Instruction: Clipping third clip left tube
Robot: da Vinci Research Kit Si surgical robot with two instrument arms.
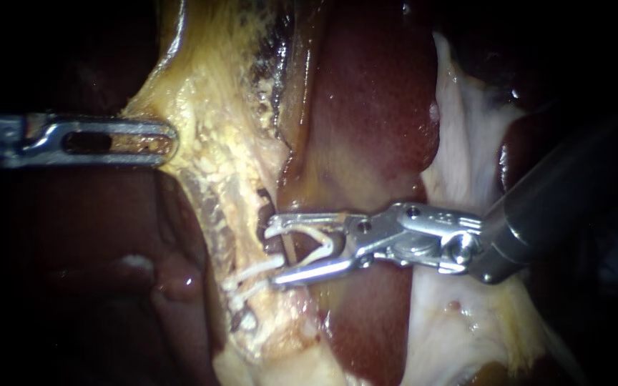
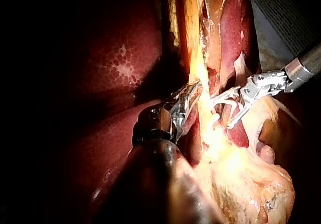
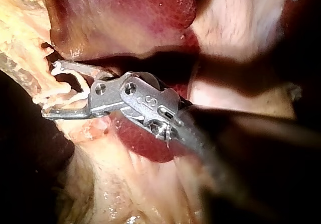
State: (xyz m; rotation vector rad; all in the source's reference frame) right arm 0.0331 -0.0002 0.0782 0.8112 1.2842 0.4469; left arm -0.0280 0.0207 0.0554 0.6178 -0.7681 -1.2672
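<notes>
Item 1: right instrument (image 1: pixel 274 254), jaws wide, carrying white clip (image 1: pixel 310 234) just right of tube (image 1: pixel 289 250), not yet around it; 2 set clips (image 1: pixel 255 272) at 7 o'clock.
Item 2: left instrument (image 1: pixel 169 139), at 10 o'clock, jaws gripping yellow tissue (image 1: pixel 209 129), apparently for tension.

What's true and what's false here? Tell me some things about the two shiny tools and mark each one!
1. The right instrument carries a white clip. True.
2. The left instrument is holding nothing. False: it grips the edge of the yellowish tissue.
3. The two instruments touch each other. False: they are apart, with the yellowish tissue between them.
4. The liver looks dark red. True.
</notes>
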